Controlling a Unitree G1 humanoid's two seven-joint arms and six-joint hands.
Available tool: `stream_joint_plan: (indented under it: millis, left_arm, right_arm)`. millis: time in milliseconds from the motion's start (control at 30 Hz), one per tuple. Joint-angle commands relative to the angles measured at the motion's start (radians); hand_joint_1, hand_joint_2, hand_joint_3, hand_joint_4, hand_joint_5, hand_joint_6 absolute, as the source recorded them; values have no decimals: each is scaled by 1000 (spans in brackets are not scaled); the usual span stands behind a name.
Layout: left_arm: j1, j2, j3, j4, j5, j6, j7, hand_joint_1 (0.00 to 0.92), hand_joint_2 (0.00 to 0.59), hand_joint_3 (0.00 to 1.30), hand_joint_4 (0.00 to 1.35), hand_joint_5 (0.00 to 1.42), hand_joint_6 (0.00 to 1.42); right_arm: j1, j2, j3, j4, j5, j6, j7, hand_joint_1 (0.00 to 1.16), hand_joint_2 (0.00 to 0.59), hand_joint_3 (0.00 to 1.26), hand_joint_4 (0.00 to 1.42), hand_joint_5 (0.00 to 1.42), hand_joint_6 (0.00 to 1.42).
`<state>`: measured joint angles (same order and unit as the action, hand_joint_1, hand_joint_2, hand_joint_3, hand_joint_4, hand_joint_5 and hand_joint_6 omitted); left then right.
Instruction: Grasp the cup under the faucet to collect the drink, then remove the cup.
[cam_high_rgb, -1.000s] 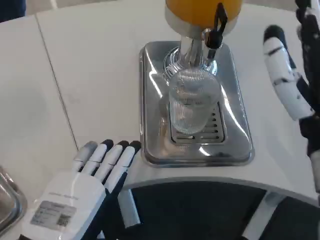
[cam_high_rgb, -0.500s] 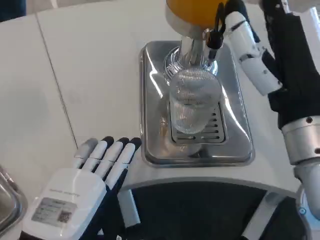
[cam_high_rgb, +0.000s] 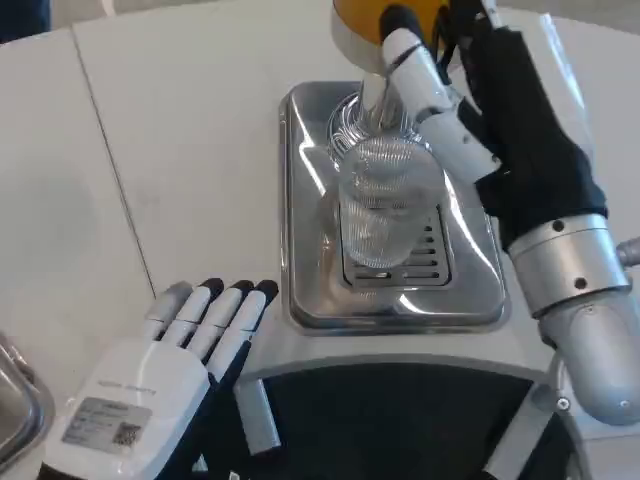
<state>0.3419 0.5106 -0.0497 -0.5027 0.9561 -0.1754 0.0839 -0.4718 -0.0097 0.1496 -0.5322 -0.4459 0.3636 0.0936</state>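
A clear ribbed cup (cam_high_rgb: 383, 205) stands upright on the grille of a silver drip tray (cam_high_rgb: 300, 200), under the dispenser's chrome spout (cam_high_rgb: 372, 95). The orange drink tank (cam_high_rgb: 362, 18) shows at the top edge. My right hand (cam_high_rgb: 480, 110) reaches over the tray from the right; one white finger (cam_high_rgb: 420, 80) lies across the faucet area just above the cup's rim, fingers spread, holding nothing. Whether it touches the tap lever is hidden. My left hand (cam_high_rgb: 170, 380) is held flat above the table at the lower left, fingers straight, clear of the tray.
The white table (cam_high_rgb: 180, 130) has a curved front edge around my body. A metal container's rim (cam_high_rgb: 15, 400) shows at the lower-left corner. A seam (cam_high_rgb: 110, 170) runs down the tabletop to the left of the tray.
My right hand has swung in from the far right to above the cup and faucet. The left hand and the cup have stayed put.
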Motion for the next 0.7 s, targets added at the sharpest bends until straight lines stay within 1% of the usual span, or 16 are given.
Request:
stream_joint_plan:
  millis: [33,267,500,533,567,600,667,700]
  left_arm:
    - [5,-5,8,15,-1,-2,-3,10,45,0,0,0,0]
    - [-6,-5,7,27,-11,-7,1,10,45,0,0,0,0]
    - [-8,-7,8,39,-16,-8,7,12,49,0,0,0,0]
    - [-10,-7,8,42,-17,-8,9,13,49,0,0,0,0]
    - [-12,-7,8,47,-17,-8,10,13,49,0,0,0,0]
    - [-15,-8,8,51,-19,-7,10,13,49,0,0,0,0]
    - [-21,-8,10,60,-24,-6,11,13,50,0,0,0,0]
    - [-24,-8,10,63,-25,-7,11,13,50,0,0,0,0]
  right_arm:
    - [26,-3,28,25,9,-19,-8,210,509,0,0,0,0]
    - [17,-16,48,32,13,-11,13,210,509,0,0,0,0]
    - [10,-41,40,23,16,11,42,207,508,0,0,0,0]
    - [2,-50,44,22,9,15,52,181,514,0,0,0,0]
    - [-6,-59,48,20,2,25,62,166,500,0,0,0,0]
    - [-13,-65,51,18,-2,36,73,139,503,0,0,0,0]
    - [-21,-74,56,15,-7,57,91,66,484,0,0,0,0]
    - [-25,-83,60,13,-12,68,102,56,483,0,0,0,0]
